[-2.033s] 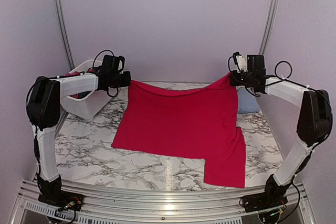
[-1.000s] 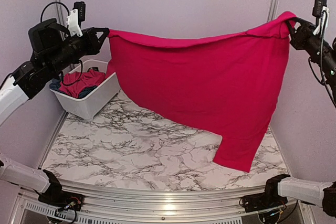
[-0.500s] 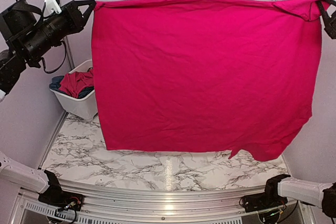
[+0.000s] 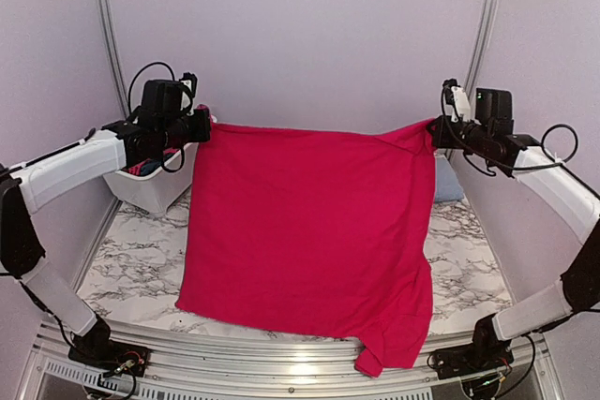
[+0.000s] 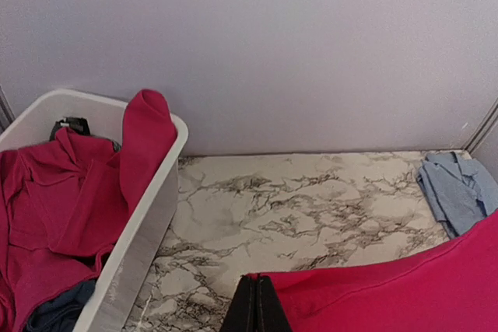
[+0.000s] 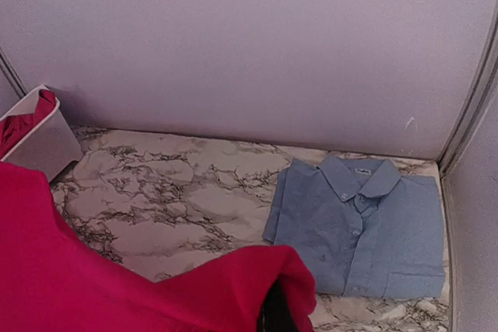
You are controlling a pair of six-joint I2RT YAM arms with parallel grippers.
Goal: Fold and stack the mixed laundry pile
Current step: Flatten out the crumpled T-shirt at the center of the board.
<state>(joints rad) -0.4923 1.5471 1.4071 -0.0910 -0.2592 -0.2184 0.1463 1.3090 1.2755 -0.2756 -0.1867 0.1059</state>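
the left claw (image 4: 204,126) is pinched shut on the top left corner of the red shirt (image 4: 309,231), and the right claw (image 4: 433,130) is pinched shut on its top right corner. both arms reach out over the far half of the table (image 4: 122,269), and the shirt hangs between them, spread wide like a sheet, with its top edge sagging a little in the middle. the cloth slopes down toward the near side. its bottom hem lies along the front of the table, and a bunched piece at the lower right droops over the metal rail (image 4: 234,348).

in the left wrist view the two fingers are pressed together with the red cloth coming out from between them. in the right wrist view the cloth folds over the fingers and hides most of them.

a white basket (image 5: 148,215) stands at the far left corner of the table, just behind the left claw. it holds more red clothes (image 5: 54,215) and a dark blue piece (image 5: 58,312), and one red piece drapes over the rim. a folded light blue shirt (image 6: 362,227) lies flat at the far right corner, its collar toward the wall (image 6: 233,36), well apart from the basket.
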